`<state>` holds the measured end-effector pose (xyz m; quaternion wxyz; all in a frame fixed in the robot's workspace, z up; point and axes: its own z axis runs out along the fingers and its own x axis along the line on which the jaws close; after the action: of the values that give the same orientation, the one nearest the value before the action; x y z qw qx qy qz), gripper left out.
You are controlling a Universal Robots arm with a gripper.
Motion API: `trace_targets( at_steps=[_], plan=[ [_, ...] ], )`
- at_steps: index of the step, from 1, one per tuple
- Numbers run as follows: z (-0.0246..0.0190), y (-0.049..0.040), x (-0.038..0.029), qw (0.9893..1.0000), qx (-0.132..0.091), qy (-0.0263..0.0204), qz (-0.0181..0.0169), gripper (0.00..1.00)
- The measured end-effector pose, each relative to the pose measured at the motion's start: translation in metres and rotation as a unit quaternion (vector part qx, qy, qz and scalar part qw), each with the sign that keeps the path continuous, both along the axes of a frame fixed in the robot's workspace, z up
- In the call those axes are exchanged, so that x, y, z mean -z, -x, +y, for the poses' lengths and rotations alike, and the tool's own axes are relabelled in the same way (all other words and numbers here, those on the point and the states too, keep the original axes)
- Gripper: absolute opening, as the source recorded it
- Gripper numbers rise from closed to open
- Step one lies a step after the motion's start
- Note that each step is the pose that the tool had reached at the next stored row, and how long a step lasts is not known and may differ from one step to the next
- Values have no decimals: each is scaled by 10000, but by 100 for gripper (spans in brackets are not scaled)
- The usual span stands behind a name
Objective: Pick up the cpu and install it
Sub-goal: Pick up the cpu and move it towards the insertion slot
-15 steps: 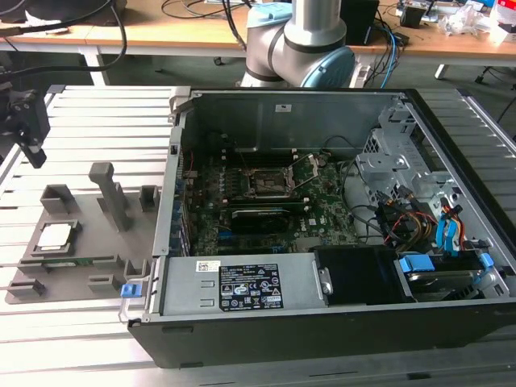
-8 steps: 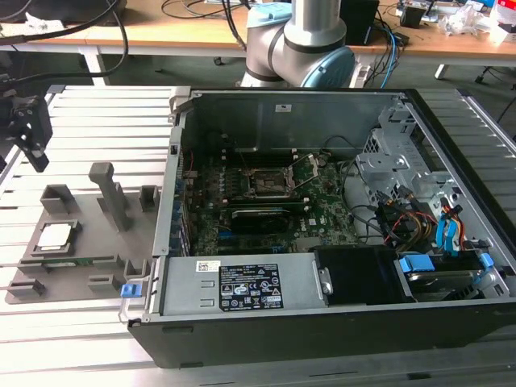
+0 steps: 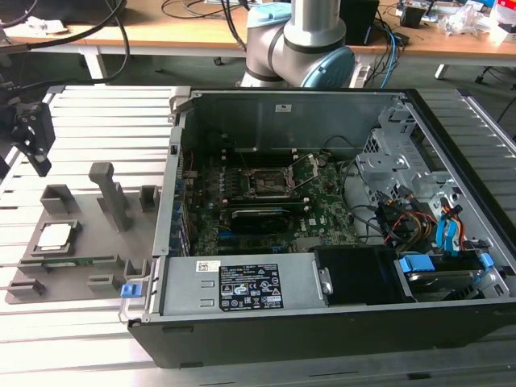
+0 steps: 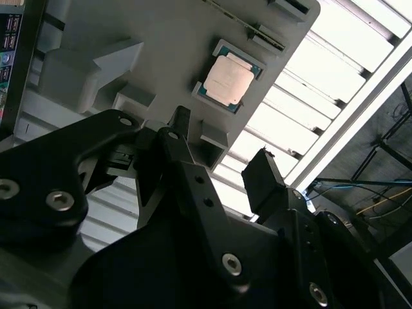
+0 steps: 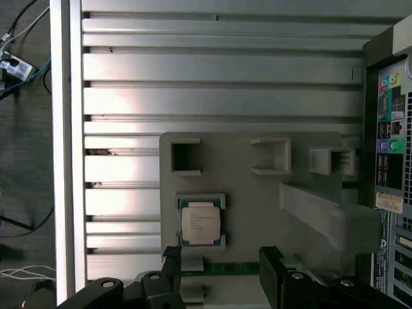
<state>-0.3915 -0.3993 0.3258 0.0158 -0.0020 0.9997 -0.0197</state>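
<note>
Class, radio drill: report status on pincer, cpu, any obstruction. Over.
Status: pincer open, empty, apart from cpu. The cpu lies in grey holder tray, beside computer case. Nothing between pincer and cpu.

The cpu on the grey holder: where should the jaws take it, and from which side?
Come from straight above: the cpu lies flat in the grey holder. Probably grip its two opposite edges that the holder's raised lips leave free.

Robotics laboratory — indicated by an industrial robot arm [image 3: 310, 44] behind a slotted aluminium work table [image 3: 105, 121], an opened desktop computer case [image 3: 322, 339] with exposed motherboard [image 3: 322, 201], a grey fixture plate [image 3: 81, 242] seating the cpu [image 3: 55, 235], and wooden desks [image 3: 145, 32] strewn with cables [image 3: 389, 44].
</note>
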Motion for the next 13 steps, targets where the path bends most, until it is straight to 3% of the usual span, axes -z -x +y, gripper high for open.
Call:
trace_targets(
  at_steps=[13],
  plan=[
    [0,0,165,10000,0,0,0,60]
  ],
)
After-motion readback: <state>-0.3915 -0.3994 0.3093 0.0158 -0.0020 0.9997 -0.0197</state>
